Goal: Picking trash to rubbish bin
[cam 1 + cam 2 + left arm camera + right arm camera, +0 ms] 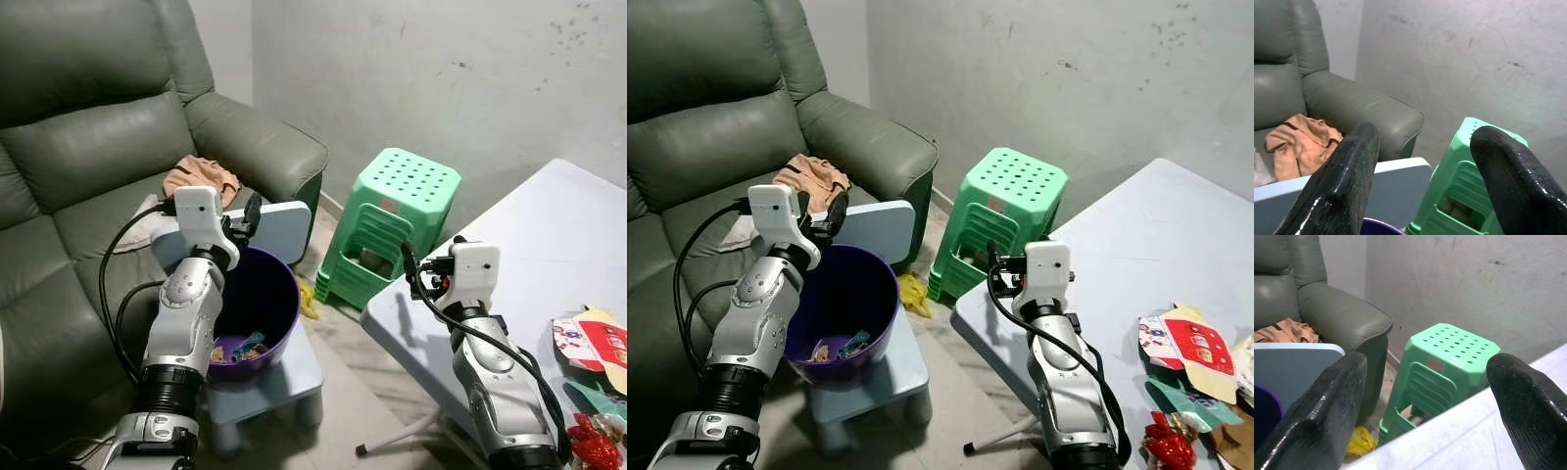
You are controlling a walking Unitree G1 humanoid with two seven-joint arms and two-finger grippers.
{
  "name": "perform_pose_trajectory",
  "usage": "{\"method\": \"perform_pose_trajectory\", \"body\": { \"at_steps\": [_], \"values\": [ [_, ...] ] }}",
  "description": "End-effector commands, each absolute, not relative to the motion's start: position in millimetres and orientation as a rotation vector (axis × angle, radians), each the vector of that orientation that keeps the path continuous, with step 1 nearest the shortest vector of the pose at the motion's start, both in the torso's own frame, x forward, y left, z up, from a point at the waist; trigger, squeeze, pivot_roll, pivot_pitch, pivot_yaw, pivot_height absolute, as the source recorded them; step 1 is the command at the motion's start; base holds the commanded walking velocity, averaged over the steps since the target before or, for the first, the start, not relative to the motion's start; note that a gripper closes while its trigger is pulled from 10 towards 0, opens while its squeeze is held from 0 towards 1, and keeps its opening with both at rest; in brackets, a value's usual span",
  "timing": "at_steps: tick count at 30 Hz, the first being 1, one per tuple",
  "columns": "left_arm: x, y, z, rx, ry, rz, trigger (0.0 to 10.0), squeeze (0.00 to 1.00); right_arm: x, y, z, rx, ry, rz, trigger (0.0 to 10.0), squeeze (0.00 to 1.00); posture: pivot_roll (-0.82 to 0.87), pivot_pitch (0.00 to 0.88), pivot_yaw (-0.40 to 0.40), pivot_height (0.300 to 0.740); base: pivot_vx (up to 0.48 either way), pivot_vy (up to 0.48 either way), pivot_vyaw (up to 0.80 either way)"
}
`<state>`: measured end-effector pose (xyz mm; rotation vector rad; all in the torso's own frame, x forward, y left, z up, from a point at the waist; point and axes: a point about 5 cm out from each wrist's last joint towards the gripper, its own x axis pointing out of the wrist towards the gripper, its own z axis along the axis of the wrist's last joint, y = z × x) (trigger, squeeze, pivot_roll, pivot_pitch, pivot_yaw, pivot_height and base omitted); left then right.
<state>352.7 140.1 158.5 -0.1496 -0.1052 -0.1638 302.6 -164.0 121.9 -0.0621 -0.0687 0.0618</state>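
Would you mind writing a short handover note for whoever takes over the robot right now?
Left hand: open and empty, held above the purple bin.
Right hand: open and empty, raised over the near edge of the white table.
Bin: stands on a small blue stool in front of the sofa, with a few scraps of trash inside.
Done: some trash is already in the bin.
Left: red-and-white packaging and other wrappers lie on the table at the robot's right; a yellow scrap lies on the floor by the green stools.
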Motion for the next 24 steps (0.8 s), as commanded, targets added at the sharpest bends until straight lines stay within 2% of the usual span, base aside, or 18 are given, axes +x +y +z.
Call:
{"method": "perform_pose_trajectory", "body": {
  "at_steps": [1,5,24],
  "values": [
    [352.5,138.8,156.4,-0.153,-0.09,-0.166,10.0,0.0,301.5,-165.3,124.0,-0.064,-0.082,0.058,10.0,0.0,-0.03,0.0,-0.065,0.74,0.0,0.458,-0.64],
    [352.9,140.0,155.8,-0.141,-0.085,-0.161,10.0,0.0,301.6,-164.9,123.9,-0.062,-0.081,0.058,10.0,0.0,-0.03,0.0,-0.065,0.74,0.0,0.452,-0.63],
    [355.2,138.3,149.8,-0.08,-0.03,-0.13,10.0,0.0,298.6,-166.1,122.4,-0.065,-0.073,0.052,10.0,0.0,-0.04,0.0,-0.06,0.74,0.0,0.0,-0.63]
  ]
}}
